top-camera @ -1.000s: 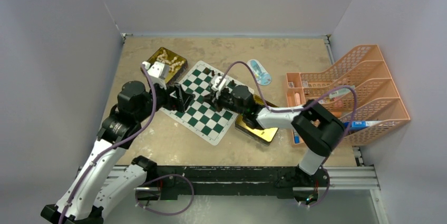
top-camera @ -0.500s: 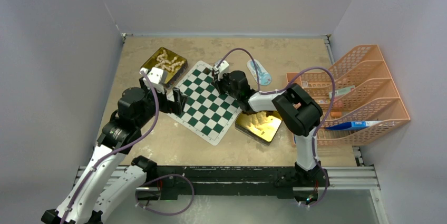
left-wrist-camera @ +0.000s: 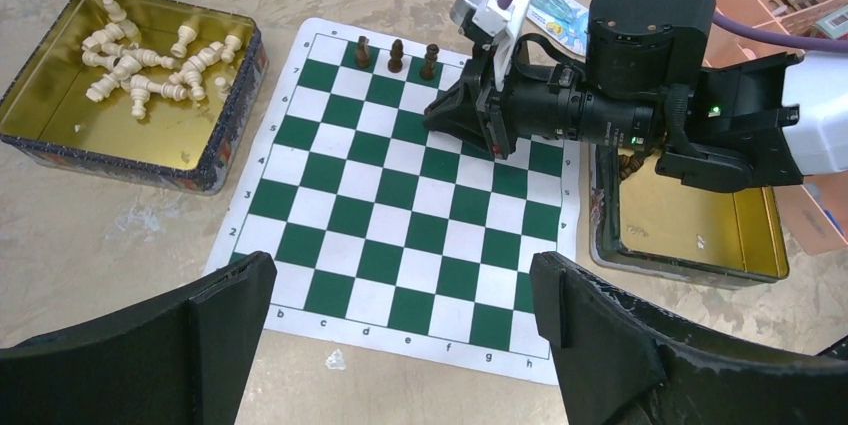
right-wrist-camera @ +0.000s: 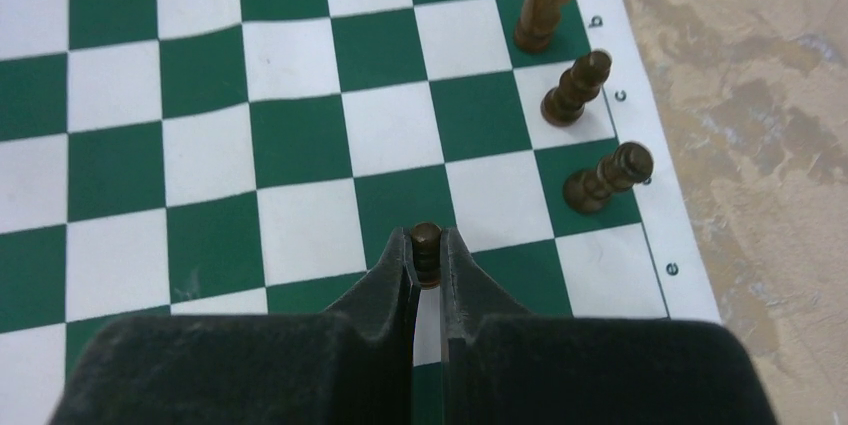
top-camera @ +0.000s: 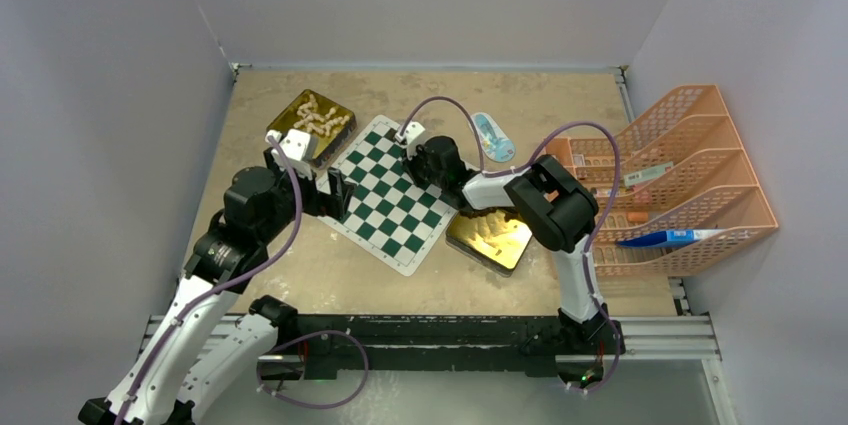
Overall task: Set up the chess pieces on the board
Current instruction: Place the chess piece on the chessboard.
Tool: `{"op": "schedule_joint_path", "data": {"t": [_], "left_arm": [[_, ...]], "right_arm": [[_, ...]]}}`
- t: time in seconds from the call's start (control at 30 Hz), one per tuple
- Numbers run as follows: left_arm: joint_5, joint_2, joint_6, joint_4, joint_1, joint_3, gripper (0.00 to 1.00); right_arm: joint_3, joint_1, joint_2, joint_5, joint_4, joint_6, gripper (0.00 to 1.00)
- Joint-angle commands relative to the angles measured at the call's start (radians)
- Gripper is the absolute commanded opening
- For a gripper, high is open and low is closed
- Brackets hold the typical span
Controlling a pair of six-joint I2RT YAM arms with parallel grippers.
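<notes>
**A:** What has been altered in the last second?

**B:** The right gripper [right-wrist-camera: 427, 248] has been lowered and carried toward the far side of the board [top-camera: 385, 207]. Its jaws are clamped on a dark brown piece [right-wrist-camera: 426, 236], held upright just beside the three dark pieces [right-wrist-camera: 577, 88] already stood along the edge row. Whether it touches the square cannot be told.

**A:** And the left gripper [left-wrist-camera: 400, 280]?

**B:** It has been drawn slightly back at the board's left edge. Its jaws are spread wide and nothing is held. The cream pieces [left-wrist-camera: 140, 70] are left lying in the other tin [left-wrist-camera: 110, 160].

**A:** What is meant by that for the task?

**B:** A fourth dark piece is judged ready to be set down next in the row. Most of the setup remains to be done.
</notes>
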State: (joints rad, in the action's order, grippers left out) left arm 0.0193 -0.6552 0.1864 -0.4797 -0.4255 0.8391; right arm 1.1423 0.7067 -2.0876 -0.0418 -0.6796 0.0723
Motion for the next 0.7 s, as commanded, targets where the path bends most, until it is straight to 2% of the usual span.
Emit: {"op": "schedule_joint_path", "data": {"t": [0.0, 0.2, 0.33, 0.4, 0.5, 0.67], "left_arm": [[-0.012, 0.008, -0.011, 0.028, 0.004, 0.002, 1.0], [-0.01, 0.007, -0.015, 0.029, 0.004, 0.003, 1.0], [-0.007, 0.009, -0.013, 0.025, 0.004, 0.0, 1.0], [-0.005, 0.011, -0.013, 0.026, 0.004, 0.001, 1.0], [0.002, 0.011, -0.013, 0.026, 0.004, 0.002, 1.0], [0.004, 0.023, -0.012, 0.031, 0.004, -0.001, 1.0]], "right_arm": [[0.023, 0.005, 0.007, 0.018, 0.005, 0.013, 0.07], [0.005, 0.007, 0.007, 0.021, 0.019, 0.009, 0.11], [0.015, 0.007, 0.005, 0.012, 0.05, 0.009, 0.22], [0.018, 0.005, 0.009, 0.013, 0.056, 0.007, 0.24], [0.023, 0.007, 0.016, 0.007, 0.066, 0.003, 0.24], [0.011, 0.011, 0.029, 0.013, 0.059, -0.01, 0.15]]}}
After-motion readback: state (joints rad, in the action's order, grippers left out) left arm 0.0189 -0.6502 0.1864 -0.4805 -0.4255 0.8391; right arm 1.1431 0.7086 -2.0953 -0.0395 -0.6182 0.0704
